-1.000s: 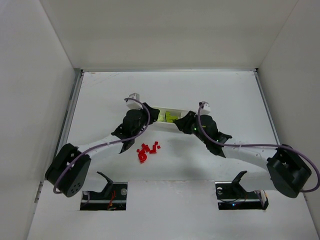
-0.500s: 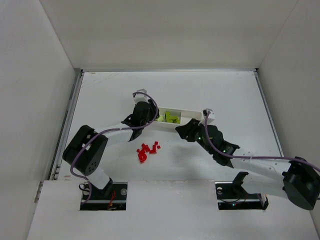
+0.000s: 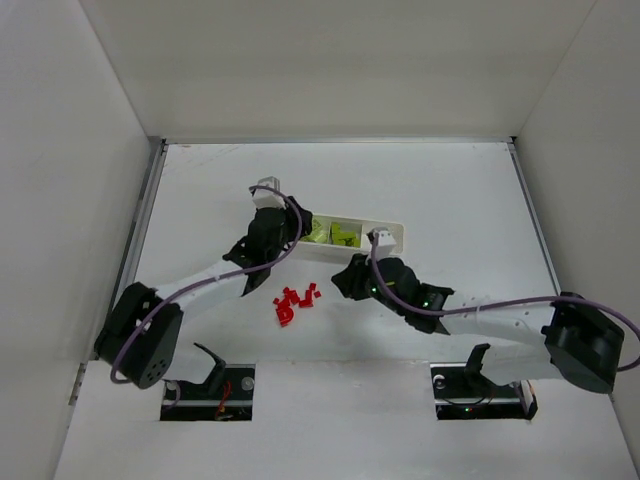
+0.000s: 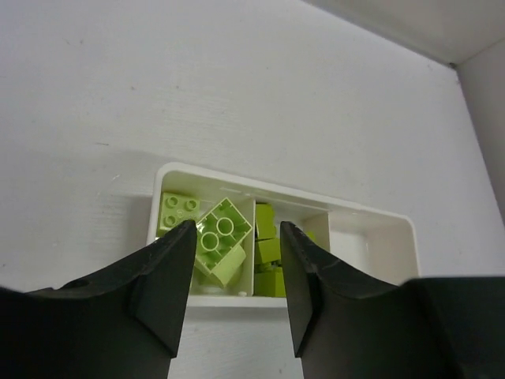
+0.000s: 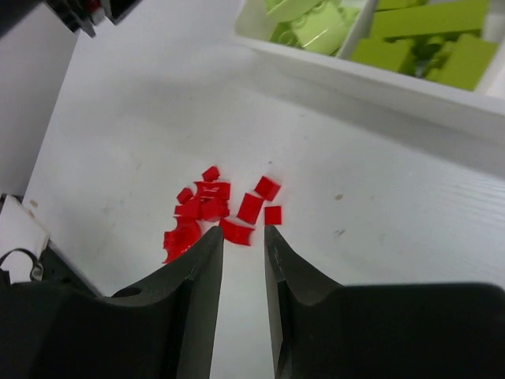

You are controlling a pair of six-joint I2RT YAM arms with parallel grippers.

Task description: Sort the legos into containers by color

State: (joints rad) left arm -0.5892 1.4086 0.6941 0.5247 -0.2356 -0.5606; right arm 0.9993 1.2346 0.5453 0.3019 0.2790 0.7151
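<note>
Left gripper point(image 4: 237, 241) hangs parted, empty, over green bricks point(image 4: 177, 212) in the tray point(image 4: 368, 246). Right gripper point(image 5: 242, 235), narrowly parted, hovers by perhaps 12 red bricks point(image 5: 207, 209).

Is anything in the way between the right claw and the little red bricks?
No, nothing visible is. In the right wrist view the right gripper has its jaws apart, and the red bricks lie on the table just ahead of it. The white tray sits farther off.
</note>
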